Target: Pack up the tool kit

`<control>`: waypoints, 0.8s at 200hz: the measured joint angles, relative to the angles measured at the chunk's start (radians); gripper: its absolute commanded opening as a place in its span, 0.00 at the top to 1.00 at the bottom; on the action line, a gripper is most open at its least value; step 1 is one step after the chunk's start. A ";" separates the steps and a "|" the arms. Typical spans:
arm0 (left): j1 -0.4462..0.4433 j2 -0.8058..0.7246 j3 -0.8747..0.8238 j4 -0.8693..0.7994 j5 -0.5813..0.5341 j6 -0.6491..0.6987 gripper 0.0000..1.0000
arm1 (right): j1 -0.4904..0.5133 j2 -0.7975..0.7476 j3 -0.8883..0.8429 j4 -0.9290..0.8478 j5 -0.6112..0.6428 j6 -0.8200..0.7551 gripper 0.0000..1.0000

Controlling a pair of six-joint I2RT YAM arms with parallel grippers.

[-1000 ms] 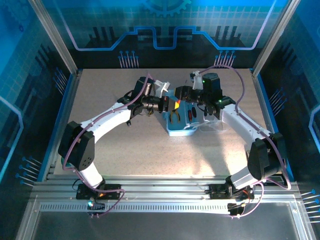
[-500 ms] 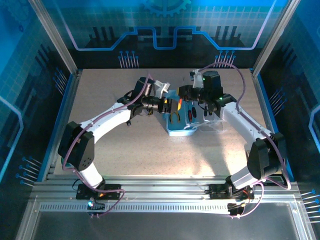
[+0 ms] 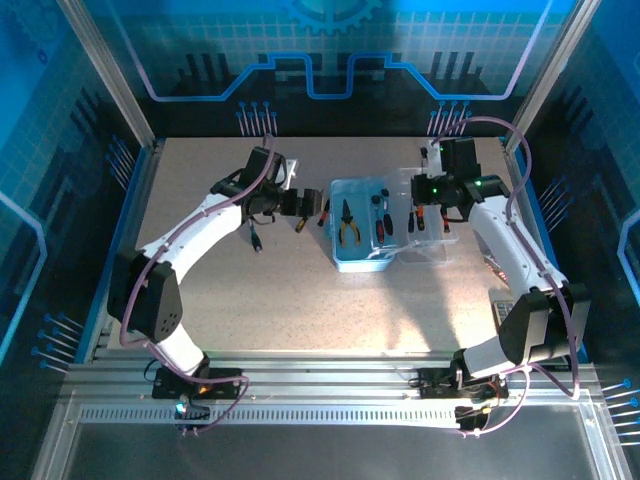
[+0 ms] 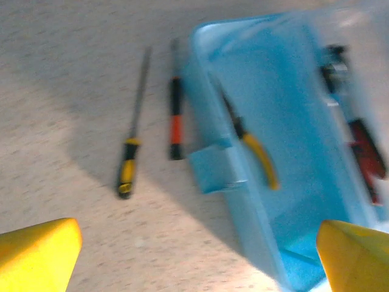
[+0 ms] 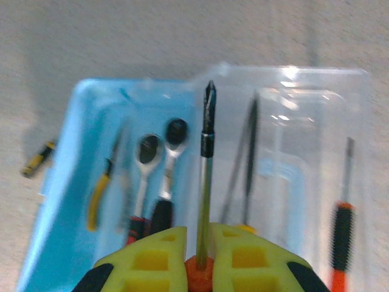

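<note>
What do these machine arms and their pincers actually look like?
The left arm and right arm are each built of white tubular segments with chunky black joints, and a purple cable loops loosely alongside. A small green light glows near the right wrist. The left pincer has plain yellow fingers; the right pincer is yellow too, with square recesses and black sides.

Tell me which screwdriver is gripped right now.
The orange-handled screwdriver clamped in the right gripper. The yellow-black screwdriver and red-black screwdriver lie loose on the table beside the case.
</note>
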 measured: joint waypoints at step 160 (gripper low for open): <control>0.041 0.069 -0.022 -0.121 -0.201 0.013 0.01 | -0.032 0.221 0.052 -0.091 0.222 -0.095 0.87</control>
